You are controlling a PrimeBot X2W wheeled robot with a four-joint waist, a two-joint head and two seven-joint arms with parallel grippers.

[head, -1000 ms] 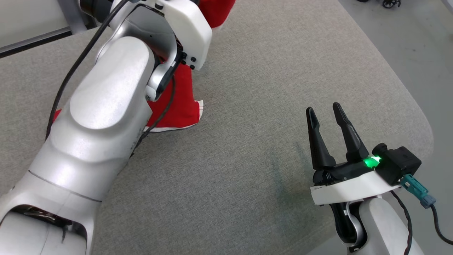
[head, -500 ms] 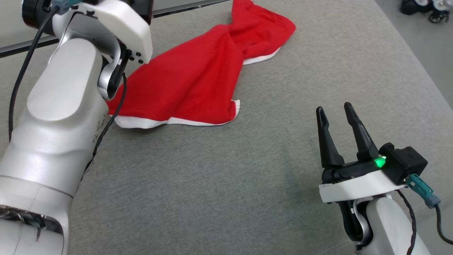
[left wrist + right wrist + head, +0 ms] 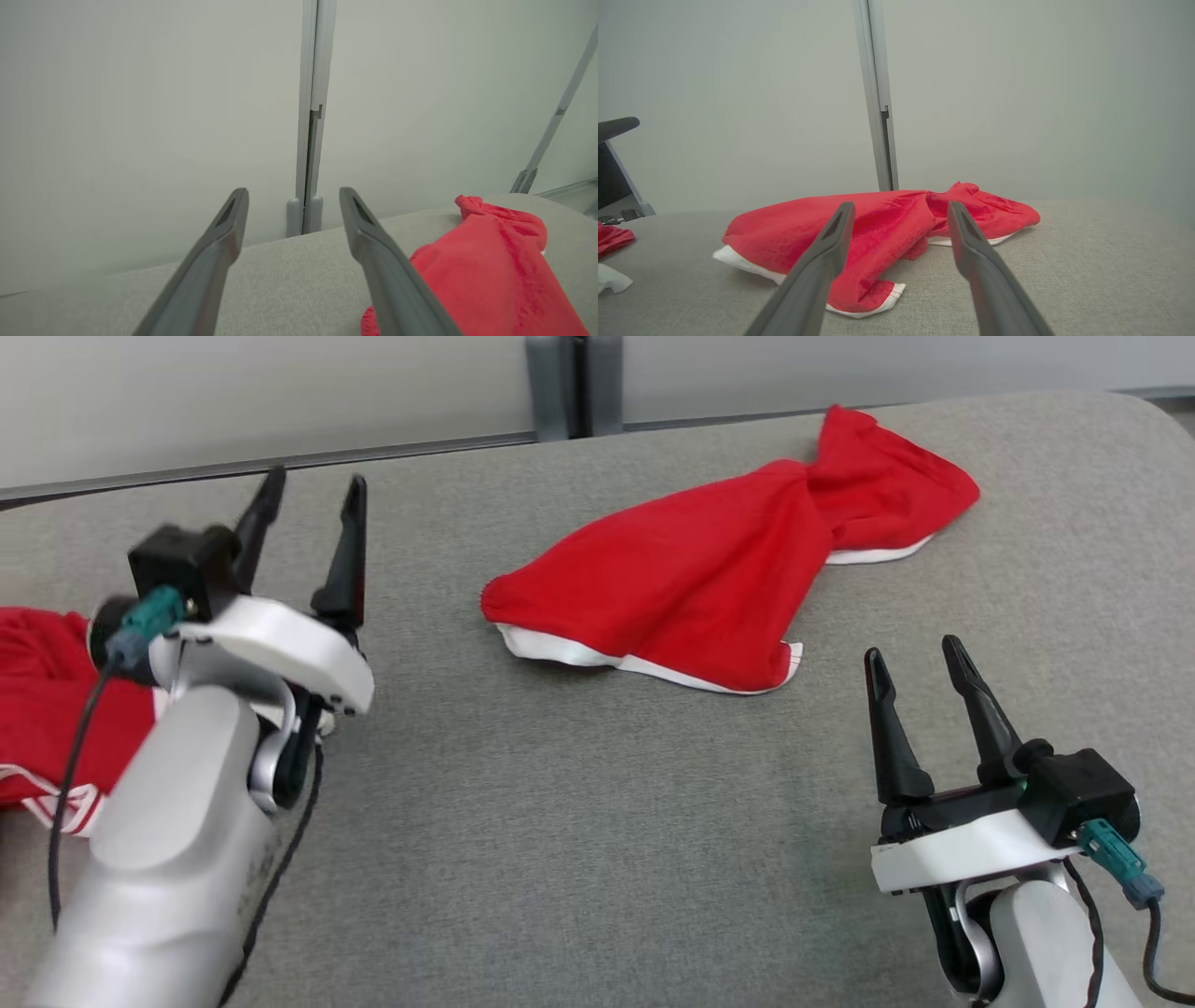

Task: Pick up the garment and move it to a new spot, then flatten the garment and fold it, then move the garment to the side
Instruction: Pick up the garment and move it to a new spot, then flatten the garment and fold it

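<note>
The garment [image 3: 709,579] is red with a white hem and lies crumpled and twisted on the grey padded table [image 3: 560,821], toward the back right. It appears low at the right of the left wrist view [image 3: 490,270] and straight ahead in the right wrist view [image 3: 878,224]. My left gripper [image 3: 316,485] stands open and empty at the left, well apart from the garment, its fingers [image 3: 219,247] pointing at the back wall. Near the front right, my right gripper [image 3: 912,651] is open and empty, a short way in front of the garment's hem.
Another red garment [image 3: 37,700] with white stripes lies at the table's left edge, behind my left arm, and appears far left in the right wrist view [image 3: 612,235]. A grey wall post [image 3: 574,383] rises behind the table's back edge.
My left gripper has opened and let go of the garment, which now lies on the table. The left arm has drawn back to the left. The head camera has shifted.
</note>
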